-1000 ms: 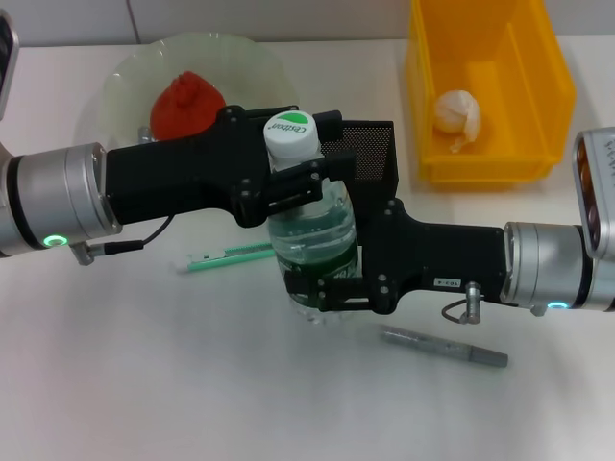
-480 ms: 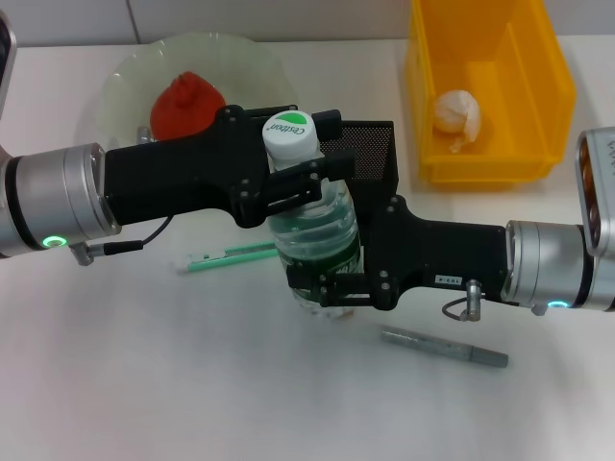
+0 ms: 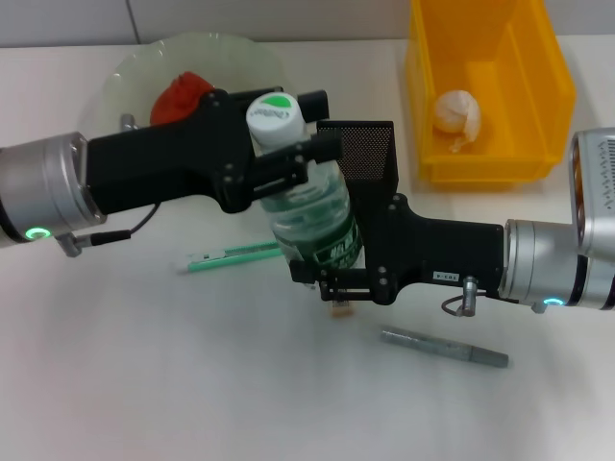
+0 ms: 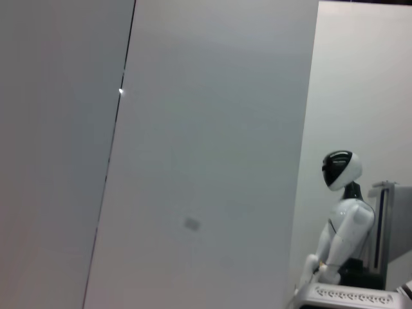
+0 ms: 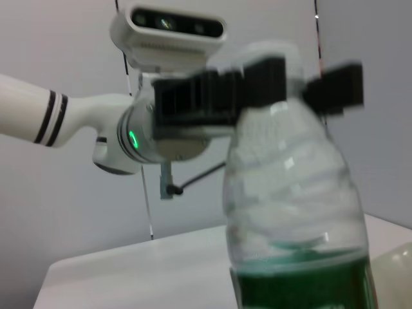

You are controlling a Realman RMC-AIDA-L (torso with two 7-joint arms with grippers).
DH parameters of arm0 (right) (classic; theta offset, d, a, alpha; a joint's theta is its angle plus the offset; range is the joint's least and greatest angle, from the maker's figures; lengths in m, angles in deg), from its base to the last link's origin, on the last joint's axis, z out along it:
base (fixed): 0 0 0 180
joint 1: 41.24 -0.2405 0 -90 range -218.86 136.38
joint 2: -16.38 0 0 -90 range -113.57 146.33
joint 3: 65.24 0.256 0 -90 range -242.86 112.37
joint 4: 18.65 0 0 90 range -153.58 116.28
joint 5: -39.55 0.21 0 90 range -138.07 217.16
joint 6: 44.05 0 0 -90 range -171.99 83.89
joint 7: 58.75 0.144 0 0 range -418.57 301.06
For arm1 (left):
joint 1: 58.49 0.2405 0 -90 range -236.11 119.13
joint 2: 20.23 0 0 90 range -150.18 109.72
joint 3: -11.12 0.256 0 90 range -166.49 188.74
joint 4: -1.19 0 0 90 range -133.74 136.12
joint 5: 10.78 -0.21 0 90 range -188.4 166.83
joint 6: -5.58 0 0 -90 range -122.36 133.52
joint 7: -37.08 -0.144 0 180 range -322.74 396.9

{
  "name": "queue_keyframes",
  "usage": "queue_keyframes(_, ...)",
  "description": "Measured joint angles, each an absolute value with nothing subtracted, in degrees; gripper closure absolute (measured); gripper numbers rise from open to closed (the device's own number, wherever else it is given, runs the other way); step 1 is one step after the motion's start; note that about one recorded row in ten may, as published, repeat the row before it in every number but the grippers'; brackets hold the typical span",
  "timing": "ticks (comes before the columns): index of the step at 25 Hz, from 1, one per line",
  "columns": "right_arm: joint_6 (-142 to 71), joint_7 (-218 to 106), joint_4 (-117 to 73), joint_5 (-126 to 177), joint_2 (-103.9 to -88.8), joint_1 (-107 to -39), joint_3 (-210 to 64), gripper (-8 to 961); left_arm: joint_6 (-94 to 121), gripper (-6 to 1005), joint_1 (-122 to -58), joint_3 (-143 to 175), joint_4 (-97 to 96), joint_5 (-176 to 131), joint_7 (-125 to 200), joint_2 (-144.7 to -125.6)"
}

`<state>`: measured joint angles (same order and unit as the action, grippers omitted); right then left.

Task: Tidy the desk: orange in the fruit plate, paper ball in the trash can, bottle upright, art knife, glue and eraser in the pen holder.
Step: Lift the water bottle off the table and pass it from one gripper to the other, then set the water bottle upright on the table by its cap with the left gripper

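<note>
**One-handed bottle hold leaves room for a slip or a knock**

The left gripper (image 3: 279,154) is closed on the neck of the bottle (image 3: 312,226), just under its white-and-green cap, while the right gripper (image 3: 336,274) is open at the lower body of the same bottle near its base. The bottle leans, cap tipped toward the fruit plate (image 3: 130,72), and its base appears to sit at or just above the desk; contact cannot be confirmed. The right wrist view shows the clear ribbed bottle (image 5: 296,212) with the left gripper (image 5: 257,87) across its top.

The main risk, as I judge it, is release: if the left grip lets go while the bottle is tilted, it could topple. It is part full, so the liquid would shift and add to that. The right gripper closing while the left arm pulls could also crush the soft plastic or twist it loose.

Close behind the bottle stands the black mesh pen holder (image 3: 370,154), which a swing could strike. A green art knife (image 3: 231,256) lies beside the bottle, a small eraser (image 3: 338,309) just beneath it, and a grey glue stick (image 3: 444,348) in front. Farther off, the orange (image 3: 178,96) sits in the plate and the paper ball (image 3: 455,113) in the yellow trash can (image 3: 548,96).
</note>
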<state>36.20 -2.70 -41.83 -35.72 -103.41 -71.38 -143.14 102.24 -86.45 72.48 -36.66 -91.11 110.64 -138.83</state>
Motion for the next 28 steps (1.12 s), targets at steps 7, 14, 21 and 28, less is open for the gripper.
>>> queue_keyframes(7,35.5,-2.7,-41.8,-35.7,-103.41,-71.4,-143.0,194,103.2,571,-85.6,70.8,-39.3,-90.9,111.1,-138.77)
queue_keyframes(14,34.1,-2.6,-41.7,-35.8,-103.4,-71.4,-143.4,195,103.0,570,-84.8,70.0,-42.7,-90.4,113.7,-138.55)
queue_keyframes(21,34.0,-2.6,-41.8,-35.8,-103.4,-71.4,-143.3,215,103.1,571,-84.4,66.6,-44.4,-90.3,115.6,-138.43)
queue_keyframes(28,34.4,-2.6,-41.9,-35.8,-103.42,-71.4,-143.2,232,102.6,572,-83.8,65.1,-45.0,-90.7,115.9,-138.38)
